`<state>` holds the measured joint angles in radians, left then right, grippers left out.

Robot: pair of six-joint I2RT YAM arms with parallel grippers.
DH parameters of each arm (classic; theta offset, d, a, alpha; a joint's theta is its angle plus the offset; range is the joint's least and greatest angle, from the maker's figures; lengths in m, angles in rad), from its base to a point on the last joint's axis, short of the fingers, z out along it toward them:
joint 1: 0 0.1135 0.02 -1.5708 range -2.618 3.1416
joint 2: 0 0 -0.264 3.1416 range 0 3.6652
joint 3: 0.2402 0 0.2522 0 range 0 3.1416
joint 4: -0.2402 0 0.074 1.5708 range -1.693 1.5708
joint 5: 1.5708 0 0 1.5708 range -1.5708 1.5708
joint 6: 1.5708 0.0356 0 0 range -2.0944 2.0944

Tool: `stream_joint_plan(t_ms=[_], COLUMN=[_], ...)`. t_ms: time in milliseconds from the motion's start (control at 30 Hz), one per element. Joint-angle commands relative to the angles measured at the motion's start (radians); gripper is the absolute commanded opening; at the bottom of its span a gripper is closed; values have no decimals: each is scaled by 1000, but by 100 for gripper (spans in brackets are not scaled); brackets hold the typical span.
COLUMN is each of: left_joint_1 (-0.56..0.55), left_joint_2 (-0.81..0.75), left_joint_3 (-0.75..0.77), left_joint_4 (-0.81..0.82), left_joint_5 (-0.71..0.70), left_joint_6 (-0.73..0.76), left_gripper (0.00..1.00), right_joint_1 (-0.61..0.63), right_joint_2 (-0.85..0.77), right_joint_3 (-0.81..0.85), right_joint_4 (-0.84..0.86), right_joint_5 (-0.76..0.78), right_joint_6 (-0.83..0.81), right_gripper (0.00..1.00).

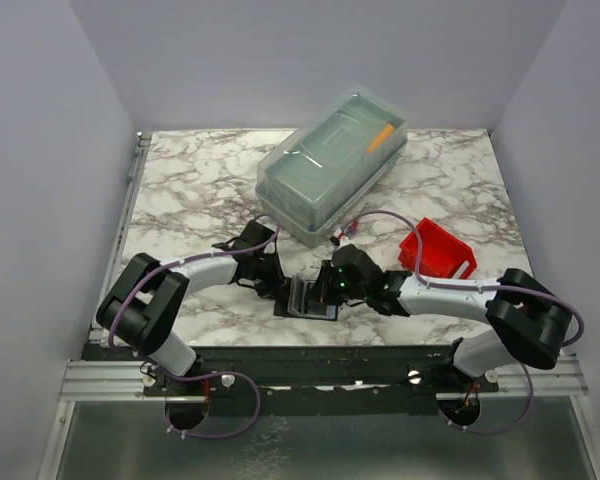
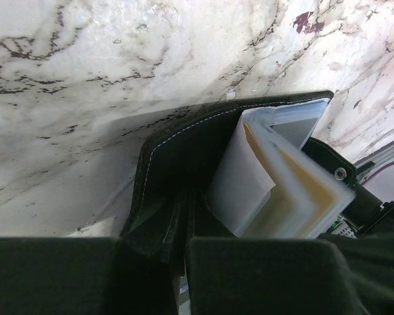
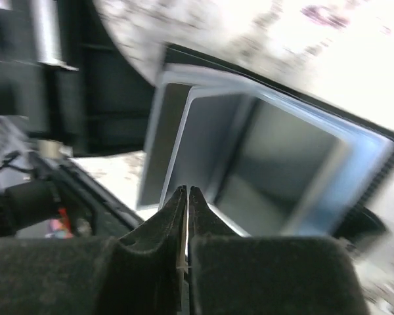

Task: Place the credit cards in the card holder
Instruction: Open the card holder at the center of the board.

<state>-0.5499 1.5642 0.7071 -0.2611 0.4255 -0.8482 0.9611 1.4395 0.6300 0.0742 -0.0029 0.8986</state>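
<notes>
- The card holder (image 1: pixel 313 298) lay open on the table (image 1: pixel 200 190), low in the middle of the overhead view, between the two arms and just in front of the clear lidded box (image 1: pixel 330 165).
- The left fingers (image 2: pixel 85 275) were closed on the edge of the holder's black cover at the bottom of the left wrist view, pinning it open.
- The right fingers (image 3: pixel 262 275) were pressed almost together on a thin pale edge. It looked like one leaf of the clear sleeves (image 3: pixel 276 151), but the view was blurred, so a card's edge could not be ruled out.
- In the left wrist view the sleeves (image 2: pixel 249 184) fanned out to the right of centre, and a tan card (image 2: pixel 302 203) showed through them, already seated inside.
- No blue or dark card could be picked out in any view. The sleeves hid whatever lay deeper in the stack.
- No loose card was visible on the marble in the overhead view, nor in the red bin (image 1: pixel 412 252) to the right, though the arms covered part of the table.
- As a judgement, the task looked well advanced or near its end. At least one card was in, and what seemed left was settling the sleeves, closing the holder, or fetching any card hidden from view.
</notes>
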Motion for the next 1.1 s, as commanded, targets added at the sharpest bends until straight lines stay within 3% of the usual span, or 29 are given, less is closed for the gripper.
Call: stream_joint_plan(t_ms=[0,133,300,400,567,1067], left_joint_1=[-16,-15,-13,-13,-13,-13], left_joint_2=[41,26,16,20,24,15], left_joint_3=[-63,-71,-74,-72,-73,-74], left_joint_4=[-30,-30,-31,-30,-30,-30], left_joint_5=[-84,-89,-87,-84,-82,-79], left_joint_6=[13,11,11,12,12,14], left_gripper=[0,0,0,0,0,0], right_joint_1=[2,2,2,2,1,-23], right_joint_2=[49,36,-12,-41,-119,-47], right_joint_3=[78,106,121,80,-29,-62], right_joint_4=[169,139,-171,-251,-163,-83], right_joint_5=[-135,-143,25,75,68,23], right_joint_6=[-61,-69,-15,19,78,97], right_gripper=[9,16,22,29,45,46])
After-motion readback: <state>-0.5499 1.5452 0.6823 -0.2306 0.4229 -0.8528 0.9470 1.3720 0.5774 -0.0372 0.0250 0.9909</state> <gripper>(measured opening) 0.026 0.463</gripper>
